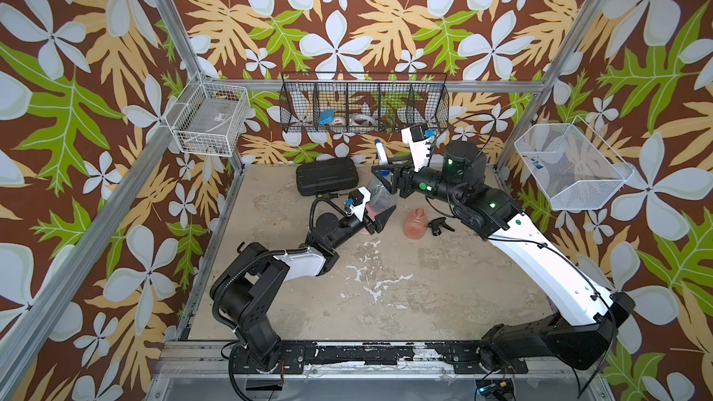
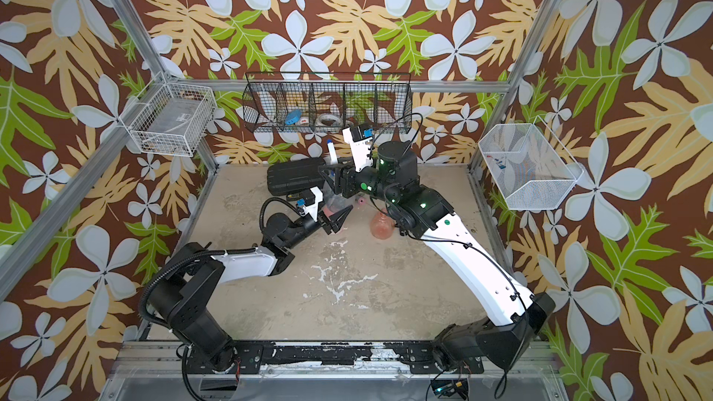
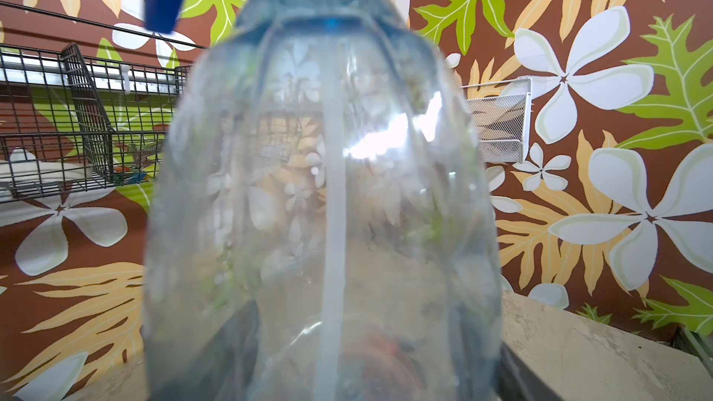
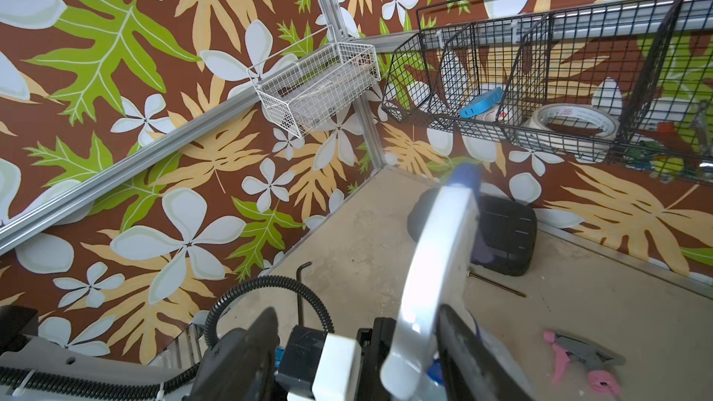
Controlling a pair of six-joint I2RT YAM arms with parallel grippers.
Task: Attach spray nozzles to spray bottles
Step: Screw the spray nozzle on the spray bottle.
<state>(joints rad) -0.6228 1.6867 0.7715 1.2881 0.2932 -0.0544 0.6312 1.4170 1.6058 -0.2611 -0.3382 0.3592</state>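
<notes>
Spray bottle (bluish) in left gripper; tape print red, seemingly illegible.

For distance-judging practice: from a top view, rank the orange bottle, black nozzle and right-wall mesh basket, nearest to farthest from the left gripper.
1. orange bottle: on the table, right of the left gripper.
2. black nozzle: beyond that bottle.
3. mesh basket: right wall.

Both top views look steeply down from the front onto the whole desk. Left wrist view presses close to the clear bottle; right wrist view faces the black wire basket, which all four share
</notes>
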